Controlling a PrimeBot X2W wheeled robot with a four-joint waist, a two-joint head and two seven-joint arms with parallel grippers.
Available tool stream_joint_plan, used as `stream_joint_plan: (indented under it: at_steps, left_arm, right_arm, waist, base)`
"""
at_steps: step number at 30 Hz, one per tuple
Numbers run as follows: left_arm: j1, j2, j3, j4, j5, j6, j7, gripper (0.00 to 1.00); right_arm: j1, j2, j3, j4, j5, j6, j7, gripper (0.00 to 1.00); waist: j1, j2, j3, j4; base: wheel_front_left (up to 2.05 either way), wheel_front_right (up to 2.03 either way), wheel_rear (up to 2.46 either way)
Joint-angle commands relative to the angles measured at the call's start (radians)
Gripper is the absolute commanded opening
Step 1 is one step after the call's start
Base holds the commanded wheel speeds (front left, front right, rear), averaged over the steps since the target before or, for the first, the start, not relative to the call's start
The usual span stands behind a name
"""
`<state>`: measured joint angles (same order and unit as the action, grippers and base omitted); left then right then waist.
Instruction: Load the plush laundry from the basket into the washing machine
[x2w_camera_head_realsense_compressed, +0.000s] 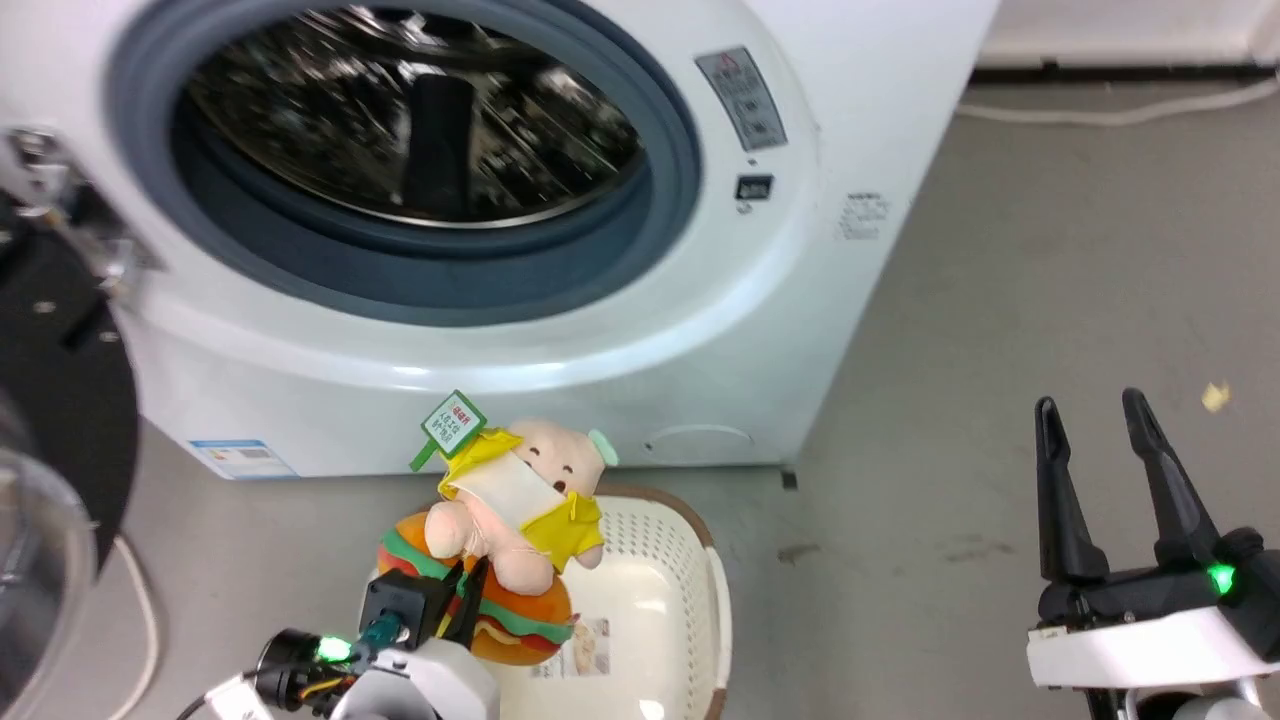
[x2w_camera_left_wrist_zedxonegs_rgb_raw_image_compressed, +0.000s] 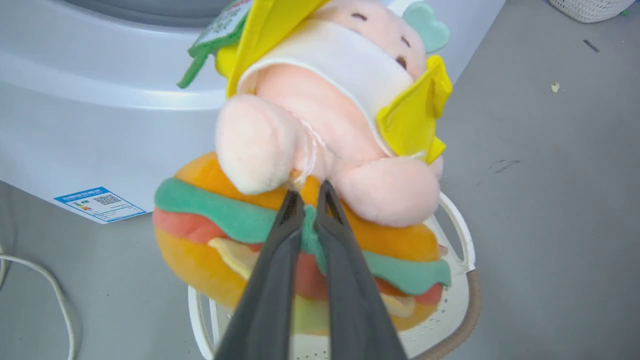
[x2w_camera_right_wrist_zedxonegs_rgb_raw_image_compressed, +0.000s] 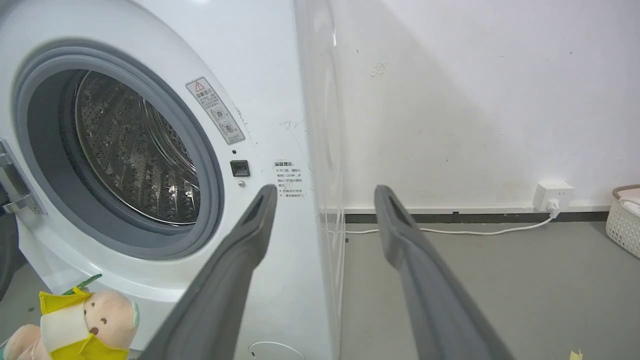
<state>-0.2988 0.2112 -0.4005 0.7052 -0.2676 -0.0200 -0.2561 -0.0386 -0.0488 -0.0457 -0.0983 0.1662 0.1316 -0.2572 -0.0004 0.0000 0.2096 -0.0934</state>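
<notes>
The plush laundry (x2w_camera_head_realsense_compressed: 505, 520), a pink-beige pig in yellow clothes on an orange-green-red hamburger with a green tag, hangs just above the cream basket (x2w_camera_head_realsense_compressed: 660, 590). My left gripper (x2w_camera_head_realsense_compressed: 465, 580) is shut on the hamburger's green layer, its fingertips (x2w_camera_left_wrist_zedxonegs_rgb_raw_image_compressed: 295, 205) pinching the plush laundry (x2w_camera_left_wrist_zedxonegs_rgb_raw_image_compressed: 320, 150) over the basket (x2w_camera_left_wrist_zedxonegs_rgb_raw_image_compressed: 462, 235). The washing machine (x2w_camera_head_realsense_compressed: 420, 190) stands behind with its porthole open and steel drum showing. My right gripper (x2w_camera_head_realsense_compressed: 1090, 415) is open and holds nothing, at the lower right over the floor. In the right wrist view the right gripper (x2w_camera_right_wrist_zedxonegs_rgb_raw_image_compressed: 325, 192) points at the washing machine (x2w_camera_right_wrist_zedxonegs_rgb_raw_image_compressed: 130, 155), with the plush laundry (x2w_camera_right_wrist_zedxonegs_rgb_raw_image_compressed: 85, 325) at the lower left.
The black-framed clear door (x2w_camera_head_realsense_compressed: 50, 450) is swung open at the far left. A white cable (x2w_camera_head_realsense_compressed: 1120, 110) runs along the wall's foot to a socket (x2w_camera_right_wrist_zedxonegs_rgb_raw_image_compressed: 552, 196). A second white basket (x2w_camera_right_wrist_zedxonegs_rgb_raw_image_compressed: 625, 222) stands by the wall on the right. Grey floor lies between the washer and my right arm.
</notes>
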Motion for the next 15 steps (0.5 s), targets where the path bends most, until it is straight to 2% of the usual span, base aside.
stream_joint_plan:
  at_steps: [1,10,15]
  left_arm:
    - [0.031,0.001,0.018,-0.047,-0.006,0.007,-0.006,0.0]
    - [0.163,-0.04,0.139,-0.404,0.031,0.055,-0.006,0.0]
    - [0.143,-0.068,0.205,-0.54,0.055,0.048,-0.006,0.0]
  right_arm:
    - [0.016,-0.001,0.0,0.003,-0.006,-0.001,-0.005,1.0]
    - [0.032,-0.001,0.012,-0.006,0.003,-0.001,-0.005,1.0]
    - [0.016,-0.001,0.02,-0.016,-0.002,-0.001,-0.005,1.0]
  waist:
    - [0.0004,0.0,-0.046,0.039]
    - [0.0004,0.0,-0.059,0.041]
    - [0.0004,0.0,0.001,0.023]
  base:
    - [0.0,0.0,0.0]
    - [0.0,0.0,0.0]
    - [0.0,0.0,0.0]
